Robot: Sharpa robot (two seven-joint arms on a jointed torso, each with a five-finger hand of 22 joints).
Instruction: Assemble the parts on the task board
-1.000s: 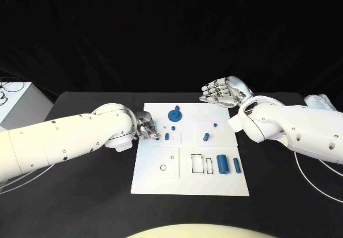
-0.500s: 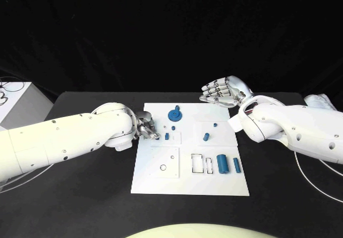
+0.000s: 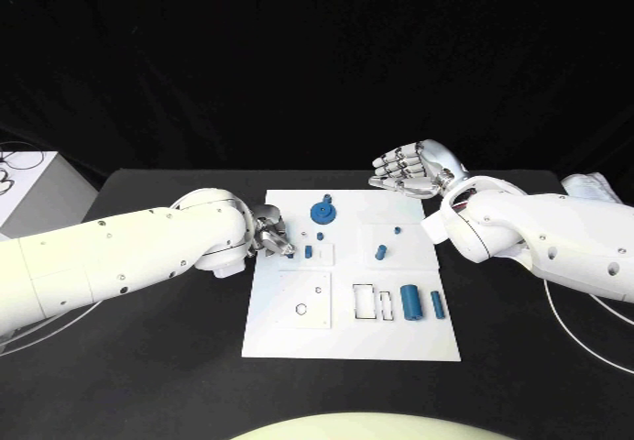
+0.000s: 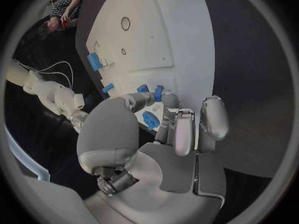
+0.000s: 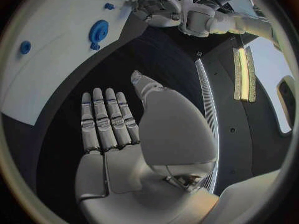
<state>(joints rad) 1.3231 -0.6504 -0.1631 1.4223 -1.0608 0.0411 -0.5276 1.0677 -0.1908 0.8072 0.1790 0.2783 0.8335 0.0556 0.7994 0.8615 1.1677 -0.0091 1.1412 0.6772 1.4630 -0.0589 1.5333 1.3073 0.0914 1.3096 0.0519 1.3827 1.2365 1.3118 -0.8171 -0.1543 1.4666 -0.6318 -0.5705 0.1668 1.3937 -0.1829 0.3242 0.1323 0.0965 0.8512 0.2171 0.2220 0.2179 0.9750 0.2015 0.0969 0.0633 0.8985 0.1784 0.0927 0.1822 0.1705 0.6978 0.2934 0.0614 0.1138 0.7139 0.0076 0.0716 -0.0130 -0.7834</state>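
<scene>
Fingers of our left hand (image 3: 269, 232) curl onto a small blue peg (image 4: 150, 120) at the white task board (image 3: 346, 341) edge for seating; our right hand (image 3: 415, 170) waits spread, holding nothing.

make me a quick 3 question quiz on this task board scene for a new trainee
1. True or false: the right hand holds a blue part.
2. Which hand is at the task board's edge? A left, B right, C neither.
3. Fill in: the blue disc lies near the board's ___ edge, far or near from the robot.

Key: 1 false, it holds nothing, fingers apart. 2 A, the left hand. 3 far.
</scene>
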